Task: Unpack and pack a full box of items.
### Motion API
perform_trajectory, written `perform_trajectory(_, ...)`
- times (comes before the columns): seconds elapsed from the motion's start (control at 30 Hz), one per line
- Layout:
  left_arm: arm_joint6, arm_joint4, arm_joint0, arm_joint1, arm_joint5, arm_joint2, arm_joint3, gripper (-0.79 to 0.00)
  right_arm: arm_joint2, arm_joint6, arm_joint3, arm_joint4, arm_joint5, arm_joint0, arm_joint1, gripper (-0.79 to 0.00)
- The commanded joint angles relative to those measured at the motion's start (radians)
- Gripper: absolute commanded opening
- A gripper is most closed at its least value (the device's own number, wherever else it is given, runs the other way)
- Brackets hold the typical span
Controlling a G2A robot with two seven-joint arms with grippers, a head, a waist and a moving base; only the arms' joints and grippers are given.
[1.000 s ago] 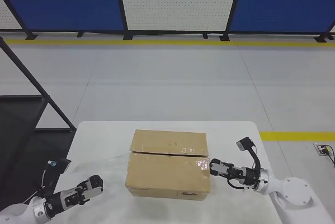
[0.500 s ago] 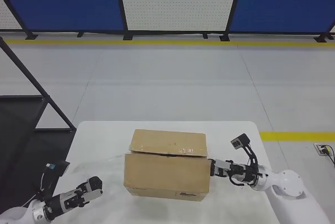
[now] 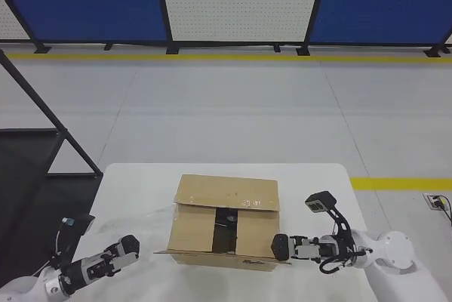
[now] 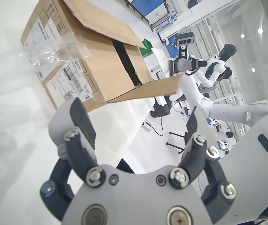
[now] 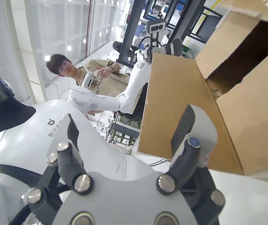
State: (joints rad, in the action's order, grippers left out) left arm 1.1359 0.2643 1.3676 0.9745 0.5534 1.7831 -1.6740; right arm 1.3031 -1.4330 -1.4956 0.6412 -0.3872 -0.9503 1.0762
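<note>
- Found the cardboard box [image 3: 224,198] [image 4: 96,54] [image 5: 253,108] resting in the middle of the white table [image 3: 135,196], toward the robot's edge.
- Noted one outer flap [image 4: 148,90] [image 5: 176,99] folded out toward the robot's side, sticking clear of the box.
- Saw two inner flaps [image 3: 192,230] behind it, with a dark gap [image 3: 226,226] [image 4: 124,59] between them; could not make out any contents through that gap.
- Noted a second outer flap [image 3: 226,192] on the far side, standing a little clear of the inner flaps in the left wrist view.
- Located the right gripper [image 3: 280,246] [image 5: 130,115] [image 4: 172,66] just beside the box's near right corner, at the end of the folded-out flap.
- Found its fingers [image 5: 183,127] apart and clamped on nothing, with the flap's corner showing between them; could not tell whether either finger touched the cardboard.
- Located the left gripper [image 3: 129,245] [image 4: 136,118] well above the table's near left part, well apart from the box.
- Found its fingers [image 4: 82,122] spread wide with nothing between them.
- Spotted crumpled clear film [image 4: 51,45] stuck on the box's left side, beside printed labels [image 4: 75,83].
</note>
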Motion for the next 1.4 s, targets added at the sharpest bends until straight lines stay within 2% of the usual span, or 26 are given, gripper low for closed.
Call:
perform_trajectory(0.0,-0.002,-0.003,-0.007,-0.002,-0.002,-0.008,0.004,0.0,0.002,-0.001,-0.044,-0.02,0.0,-0.025,-0.007,0.0)
perform_trajectory(0.23,-0.003,-0.01,-0.03,-0.008,-0.011,-0.028,0.018,0.0,-0.012,-0.009,-0.151,-0.122,0.009,-0.1,-0.037,0.0)
perform_trajectory(0.4,0.001,-0.013,-0.042,-0.013,-0.013,-0.039,0.022,0.0,-0.045,-0.006,-0.173,-0.204,0.006,-0.13,-0.06,0.0)
perform_trajectory(0.9,-0.004,-0.002,-0.055,-0.025,-0.014,-0.073,0.027,0.0,-0.132,0.078,-0.035,-0.305,-0.078,-0.118,-0.098,0.0)
perform_trajectory(1.37,0.005,-0.051,-0.063,-0.038,-0.029,-0.096,0.052,0.0,-0.175,0.115,0.078,-0.272,-0.115,-0.069,-0.089,0.0)
